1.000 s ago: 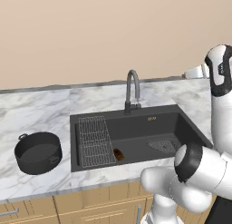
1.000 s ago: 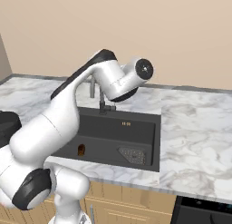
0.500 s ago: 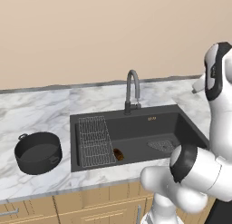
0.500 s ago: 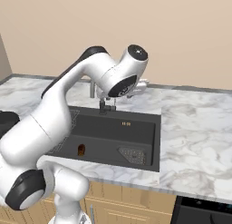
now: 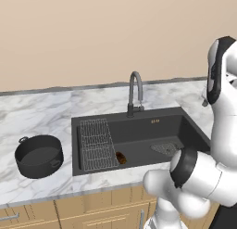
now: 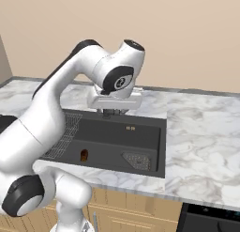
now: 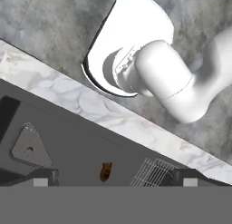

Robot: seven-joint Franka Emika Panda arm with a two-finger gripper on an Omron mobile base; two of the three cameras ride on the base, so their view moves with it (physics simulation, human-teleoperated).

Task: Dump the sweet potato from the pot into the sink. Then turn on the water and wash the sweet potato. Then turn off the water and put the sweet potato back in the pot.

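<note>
Sink (image 5: 139,130) basin lay wide open from above, w/ the wire rack (image 5: 96,143) covering its left part and the drain strainer (image 5: 165,148) flat at the right, so mid floor was clear apart from the sweet potato (image 5: 121,157) sitting just beside the rack's front-right corner. Faucet (image 5: 134,92) stood at the back rim, centre, its gooseneck arching over the basin's rear: main obstacle for any approach from behind. In right base view the arm's wrist hung in front of that faucet, above the sink's back edge. Pot (image 5: 39,155) stood on the counter (image 5: 41,110) well left of the sink, top open, nothing over it. Counter behind it lay bare.
</note>
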